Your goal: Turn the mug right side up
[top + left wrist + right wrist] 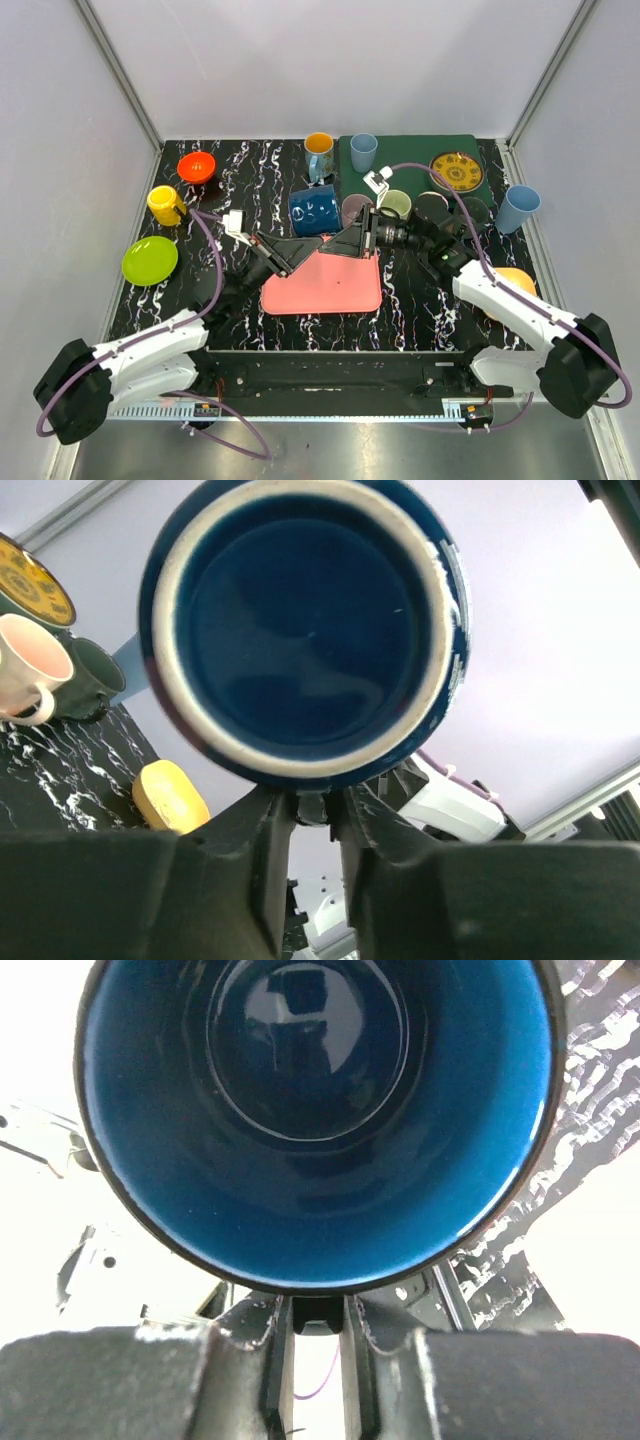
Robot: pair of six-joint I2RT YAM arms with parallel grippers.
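Seen from above, the left hand reaches in from the lower left of the frame to just above centre. There it meets a dark blue mug, which sits over the black marbled desk, just beyond the upper edge of a pink mat. In the left wrist view this hand's fingers stand narrow at bottom centre, pinched on a dark part at the mug's lower edge (which part is too hidden to tell). The pale unglazed foot ring fills the upper frame, so the base faces this hand. The mug lies on its side. Its long axis runs left to right across the overhead frame, base toward the left and mouth toward the right, so it is roughly halfway between upside down and upright. It is held well clear of the desk. To its right, the right hand comes in from the right side of the frame. Its wrist view looks straight into the glossy blue interior, and its fingers are likewise narrow, apparently closed on a dark piece just under the rim. Two grips from opposite ends suggest a shared hold or a hand-over, probably so that one wrist can roll the mouth upward.
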